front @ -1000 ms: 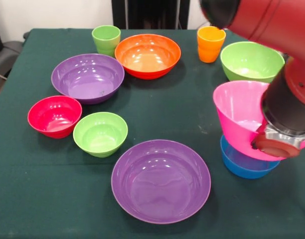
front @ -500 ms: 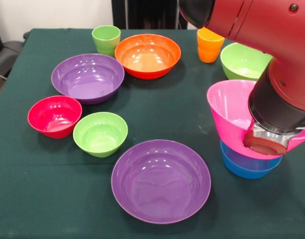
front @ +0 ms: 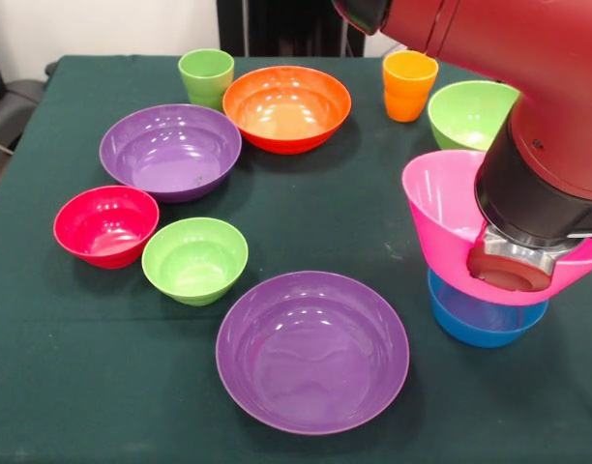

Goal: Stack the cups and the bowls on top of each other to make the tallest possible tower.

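Observation:
My gripper [front: 512, 271] holds the big pink bowl [front: 441, 208] by its near wall. The bowl is tilted and sits just over the small blue bowl [front: 480, 321]; I cannot tell whether the two touch. One dark red finger shows outside the wall; the one inside is hidden. A wide purple bowl [front: 312, 350] lies at the front centre and a second purple bowl [front: 170, 151] at the left. Behind are the orange bowl [front: 286, 106], a large lime green bowl [front: 465, 114], the light green cup [front: 206, 77] and the orange cup [front: 408, 85].
A small red bowl [front: 105, 225] and a small lime green bowl [front: 194, 259] sit side by side at the left. The red arm [front: 509, 58] crosses the upper right and hides part of the large lime green bowl. All stand on a dark green cloth [front: 306, 227].
The arm has moved a little to the left, carrying the pink bowl with it, and now covers more of the large lime green bowl. The other bowls and cups stay put.

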